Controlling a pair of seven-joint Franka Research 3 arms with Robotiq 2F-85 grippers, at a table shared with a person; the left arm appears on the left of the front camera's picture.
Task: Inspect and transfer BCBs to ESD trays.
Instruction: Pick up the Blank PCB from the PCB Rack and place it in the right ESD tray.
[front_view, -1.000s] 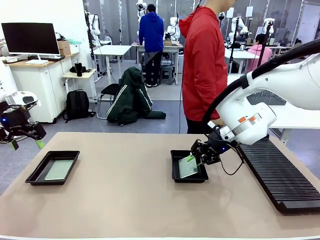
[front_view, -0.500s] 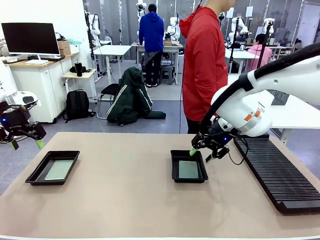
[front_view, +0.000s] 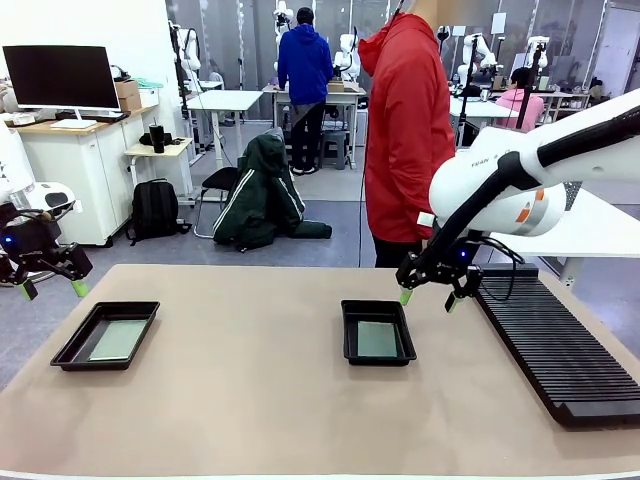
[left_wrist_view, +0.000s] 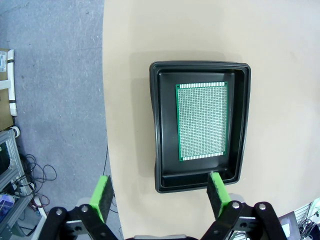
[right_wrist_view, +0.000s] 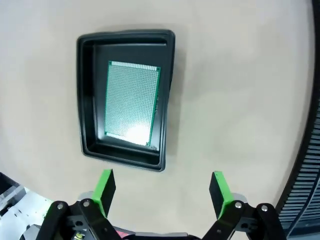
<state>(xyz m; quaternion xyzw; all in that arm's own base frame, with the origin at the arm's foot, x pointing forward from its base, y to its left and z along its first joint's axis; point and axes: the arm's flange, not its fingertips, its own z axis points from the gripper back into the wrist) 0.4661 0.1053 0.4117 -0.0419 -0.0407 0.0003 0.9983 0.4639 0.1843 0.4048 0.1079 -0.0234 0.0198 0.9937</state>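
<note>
Table (front_view: 250, 400) carries a long black slotted rack (front_view: 560, 350) at its right. Two ESD trays: left tray (front_view: 105, 335), centre tray (front_view: 378, 332). One BCB (front_view: 117, 340) lies flat in the left tray, another BCB (front_view: 378, 339) in the centre one. Right gripper (front_view: 430, 296) spread, empty, above the centre tray's far right. Left gripper (front_view: 50, 290) spread, empty, off the table's left edge.

Right tool (front_view: 430, 298) released board (front_view: 378, 339) flat into middle tray (front_view: 347, 335), opened, lifted toward rack (front_view: 555, 350).

Two boards (front_view: 377, 339) in black trays (front_view: 348, 330)
</note>
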